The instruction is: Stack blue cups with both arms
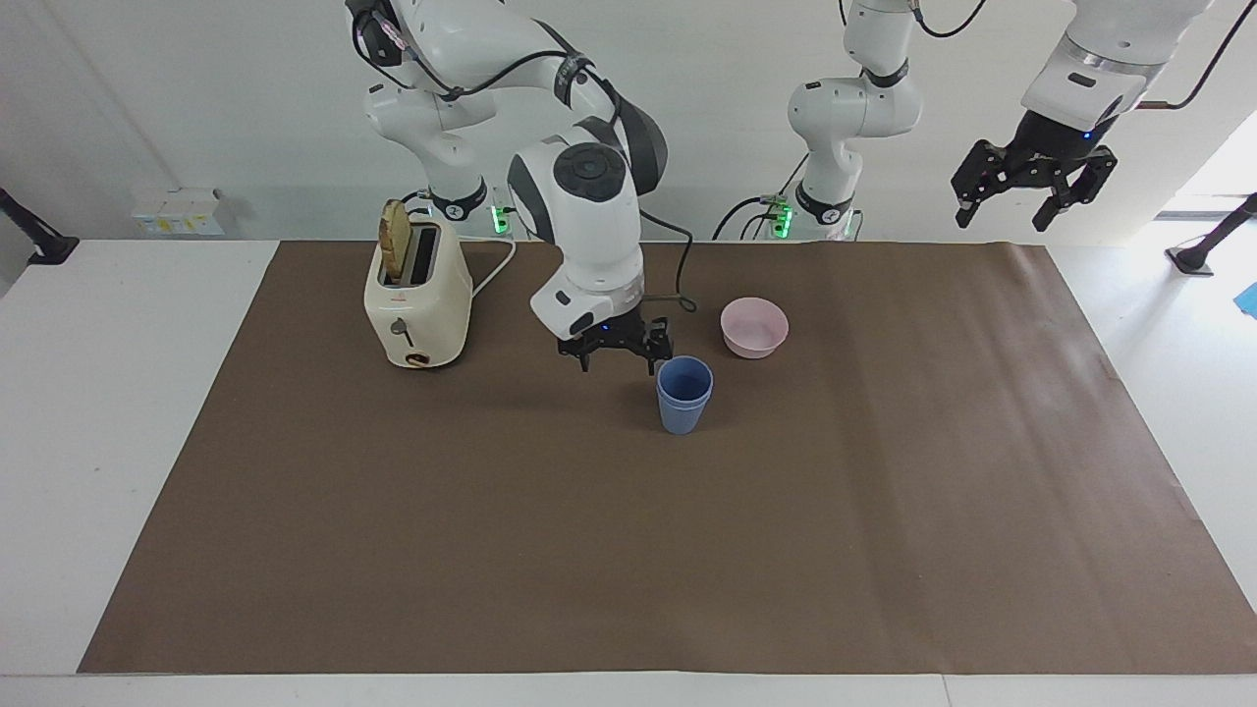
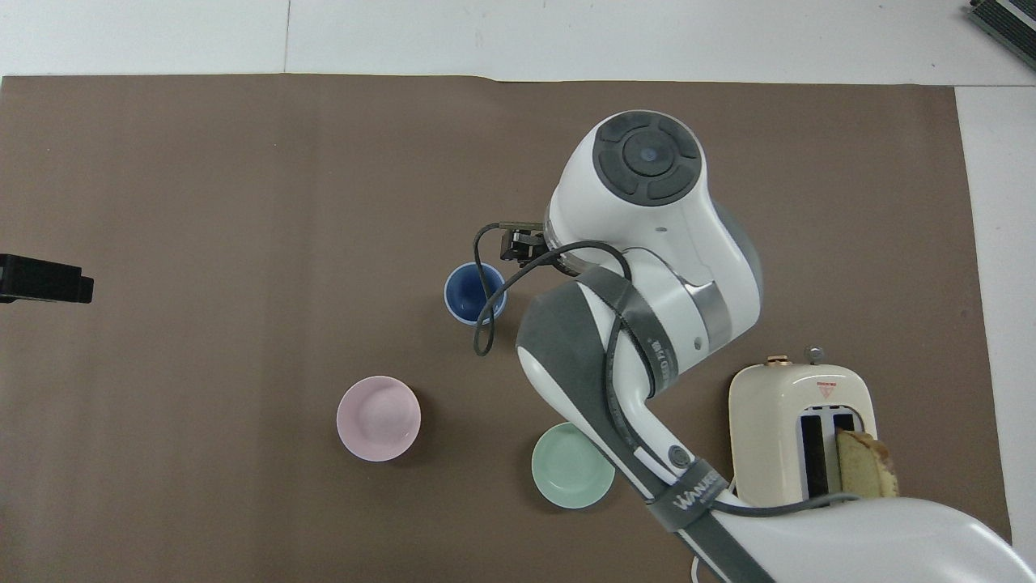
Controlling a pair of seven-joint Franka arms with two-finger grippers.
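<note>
The two blue cups (image 1: 684,395) stand upright, one nested in the other, on the brown mat near the middle of the table. They also show in the overhead view (image 2: 475,293). My right gripper (image 1: 619,361) is open and empty. It hangs well above the mat beside the cups, toward the right arm's end, and is apart from them. In the overhead view the right arm covers most of it. My left gripper (image 1: 1011,211) is open and empty. It waits high over the left arm's end of the table.
A pink bowl (image 1: 754,326) sits nearer to the robots than the cups. A mint-green bowl (image 2: 572,465) sits beside it, hidden by the right arm in the facing view. A cream toaster (image 1: 417,299) with a bread slice stands toward the right arm's end.
</note>
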